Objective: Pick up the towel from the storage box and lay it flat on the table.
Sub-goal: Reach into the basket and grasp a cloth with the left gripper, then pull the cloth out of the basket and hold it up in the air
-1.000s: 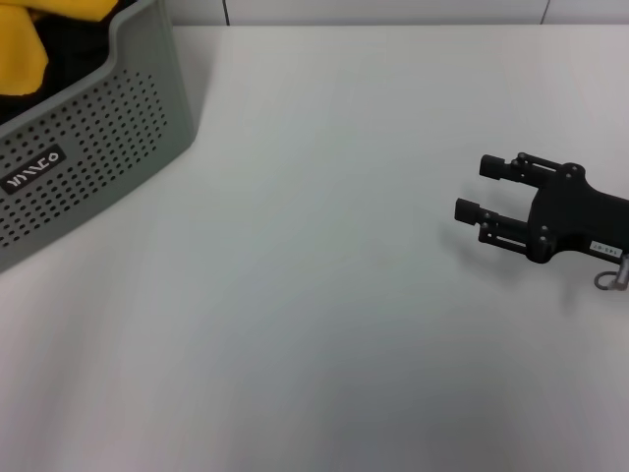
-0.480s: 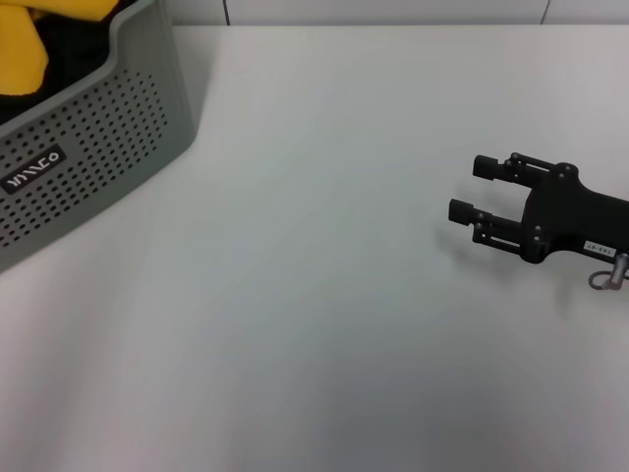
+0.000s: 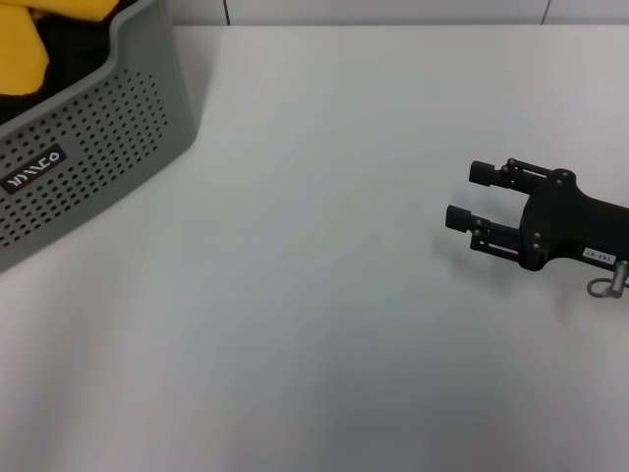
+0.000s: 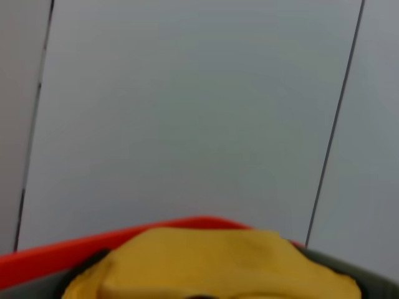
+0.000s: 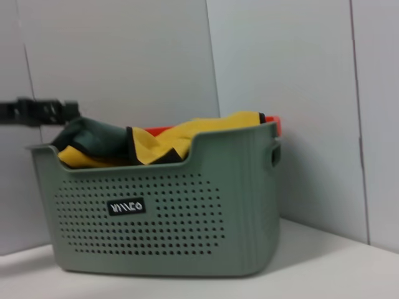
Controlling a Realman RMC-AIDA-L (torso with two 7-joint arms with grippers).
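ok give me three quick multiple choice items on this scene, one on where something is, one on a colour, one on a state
1. Where does the storage box stand on the table in the head view?
A. far left
B. centre
C. near right edge

2. What colour are the storage box's walls?
A. blue
B. grey
C. white

3. How do the right pincer's fingers stand?
A. shut on the towel
B. open and empty
C. shut on the box rim

Key: 1 A, the box sits at the table's far left corner, opposite the right pincer. 2 B, its dotted walls are grey with a small white logo. 3 B, the two fingers are spread apart over bare table, while the towel lies bunched in the box.
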